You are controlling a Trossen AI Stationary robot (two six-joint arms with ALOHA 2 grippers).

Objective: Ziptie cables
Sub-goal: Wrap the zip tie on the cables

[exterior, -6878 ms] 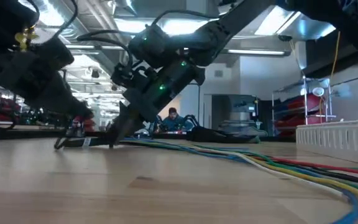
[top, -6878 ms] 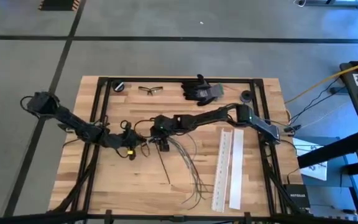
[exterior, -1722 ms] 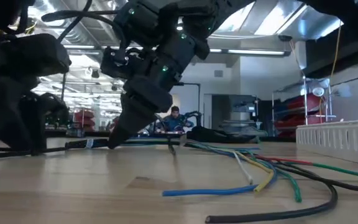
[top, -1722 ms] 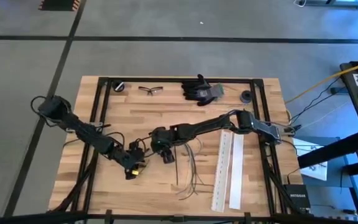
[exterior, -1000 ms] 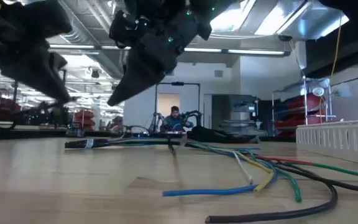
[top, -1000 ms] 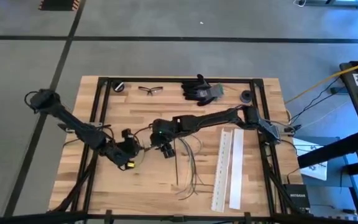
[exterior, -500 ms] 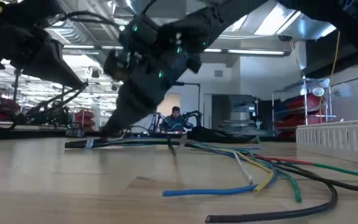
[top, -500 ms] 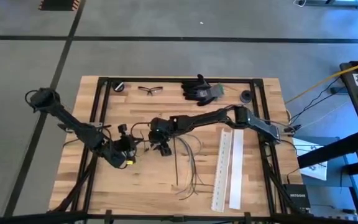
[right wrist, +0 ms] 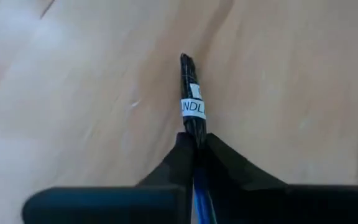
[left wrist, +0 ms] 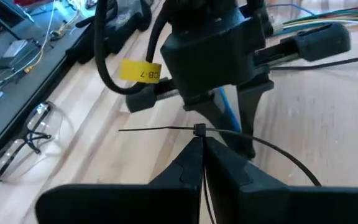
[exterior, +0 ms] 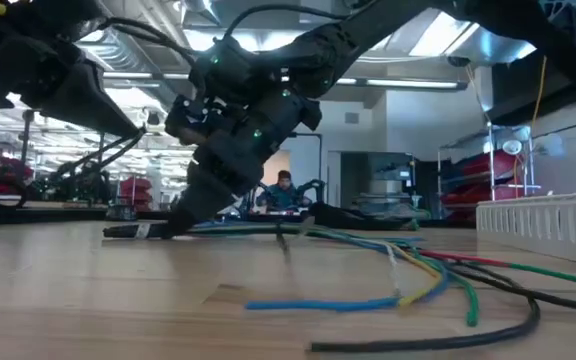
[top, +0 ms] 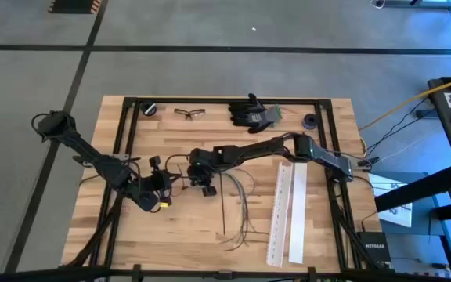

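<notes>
Right gripper (right wrist: pixel 194 146) is clamped on the bundled end of the cables (exterior: pixel 368 250), near the middle of the wooden table (top: pixel 194 133); the black-wrapped tip pokes out past the fingertips and lies on the wood, with a small white label on it reading partly "NDL", rest not legible. A blue wire runs back between the fingers. In the low view the cables fan out flat along the tabletop from the gripper (exterior: pixel 183 222): thin round insulated wires in blue, green, yellow, white, red and black, loose ends curling. From above they spread from the gripper (top: pixel 207 188) toward the near edge, just beside two long flat white strips, the left one perforated, the right one plain. Left gripper (left wrist: pixel 201 158) is pinched shut on a thin black zip tie (left wrist: pixel 194 130), held by its strap with the small square head just past the fingertips and the tail curving away; it sits just left of the right gripper, apart from the bundle (top: pixel 163 200). The left wrist view faces the right gripper's black housing, whose cable carries a yellow tag (left wrist: pixel 140 71) printed "CB 7". Clear safety glasses (top: pixel 189 113), black gloves (top: pixel 253 112) and a small black round part (top: pixel 312 121) lie along the far edge. Table is light plank wood with visible grain, black metal frame (top: pixel 131 125).
</notes>
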